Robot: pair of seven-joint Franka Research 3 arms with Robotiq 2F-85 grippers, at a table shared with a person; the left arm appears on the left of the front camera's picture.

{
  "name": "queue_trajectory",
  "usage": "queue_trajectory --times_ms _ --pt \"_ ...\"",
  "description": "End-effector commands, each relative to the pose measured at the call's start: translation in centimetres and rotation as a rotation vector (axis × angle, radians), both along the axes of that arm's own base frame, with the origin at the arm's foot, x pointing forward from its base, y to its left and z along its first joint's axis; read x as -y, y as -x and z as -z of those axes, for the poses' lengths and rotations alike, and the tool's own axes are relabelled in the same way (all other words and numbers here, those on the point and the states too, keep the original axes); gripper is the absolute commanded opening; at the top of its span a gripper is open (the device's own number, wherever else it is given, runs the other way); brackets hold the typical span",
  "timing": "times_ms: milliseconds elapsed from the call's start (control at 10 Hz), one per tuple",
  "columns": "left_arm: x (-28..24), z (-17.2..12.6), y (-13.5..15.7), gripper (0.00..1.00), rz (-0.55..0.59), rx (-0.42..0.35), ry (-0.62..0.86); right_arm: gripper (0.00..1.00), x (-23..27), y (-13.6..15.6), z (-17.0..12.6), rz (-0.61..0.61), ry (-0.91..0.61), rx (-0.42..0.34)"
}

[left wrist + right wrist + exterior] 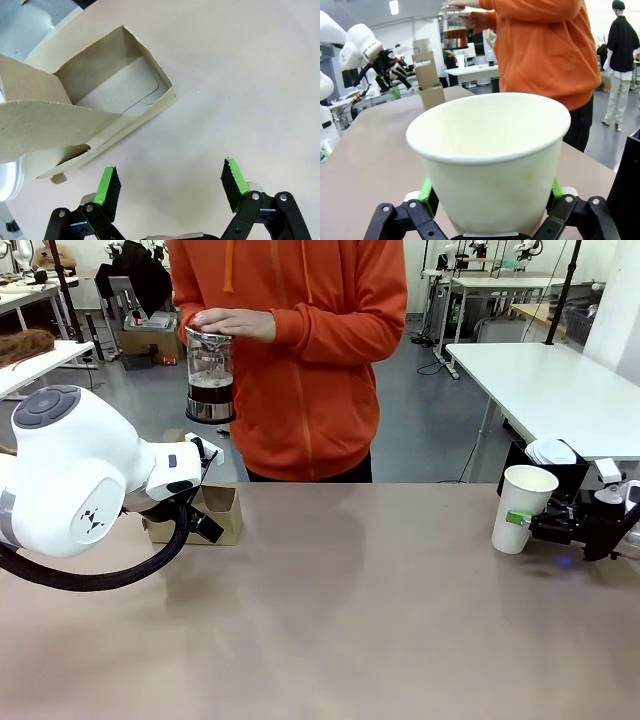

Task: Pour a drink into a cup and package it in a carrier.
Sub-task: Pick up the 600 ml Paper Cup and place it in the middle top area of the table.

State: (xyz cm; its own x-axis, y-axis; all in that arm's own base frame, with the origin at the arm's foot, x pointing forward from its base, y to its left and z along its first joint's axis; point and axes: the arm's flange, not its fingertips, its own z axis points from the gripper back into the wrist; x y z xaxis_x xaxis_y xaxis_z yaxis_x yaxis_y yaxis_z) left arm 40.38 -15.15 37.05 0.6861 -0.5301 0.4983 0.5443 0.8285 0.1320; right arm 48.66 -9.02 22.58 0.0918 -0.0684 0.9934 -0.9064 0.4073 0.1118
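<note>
A person in an orange hoodie holds a glass pitcher (210, 380) with the dark drink (210, 392) above the table's far edge, one hand on its lid. The white cup (522, 508) stands empty at the far right, between the fingers of my right gripper (520, 520). In the right wrist view the green pads (426, 192) sit close against the cup (490, 150) walls; whether they press on it is hidden. The brown carrier (218, 512) stands at the left. My left gripper (172, 185) hangs open just beside the carrier (115, 95), holding nothing.
A black box (545, 468) with white lids stands behind the cup at the table's far right corner. My bulky left arm (70, 480) covers the table's left side. The wide middle of the brown table (360, 610) is bare.
</note>
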Motion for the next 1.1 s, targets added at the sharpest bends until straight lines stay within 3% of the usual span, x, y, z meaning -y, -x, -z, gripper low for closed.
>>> queue_trajectory --times_ms 0,100,400,700,800,1000 --pt "0.0 0.0 0.0 1.00 0.001 0.000 0.001 0.82 0.4 -0.5 -0.1 0.014 -0.021 -0.087" --pt "0.0 0.0 0.0 1.00 0.001 0.000 0.001 0.82 0.0 0.0 0.0 0.000 0.000 0.000" --pt "0.0 0.0 0.0 1.00 0.001 0.000 0.001 0.82 0.2 0.0 0.1 0.001 -0.007 -0.022" --pt "0.0 0.0 0.0 1.00 0.001 0.000 0.001 0.82 -4.0 1.9 -8.3 0.024 -0.023 -0.027" --pt "0.0 0.0 0.0 1.00 0.001 0.000 0.001 0.82 -6.7 1.5 -10.6 0.020 -0.019 -0.044" --pt "0.0 0.0 0.0 1.00 0.001 0.000 0.001 0.82 -12.3 -1.0 -12.4 0.035 -0.022 -0.094"
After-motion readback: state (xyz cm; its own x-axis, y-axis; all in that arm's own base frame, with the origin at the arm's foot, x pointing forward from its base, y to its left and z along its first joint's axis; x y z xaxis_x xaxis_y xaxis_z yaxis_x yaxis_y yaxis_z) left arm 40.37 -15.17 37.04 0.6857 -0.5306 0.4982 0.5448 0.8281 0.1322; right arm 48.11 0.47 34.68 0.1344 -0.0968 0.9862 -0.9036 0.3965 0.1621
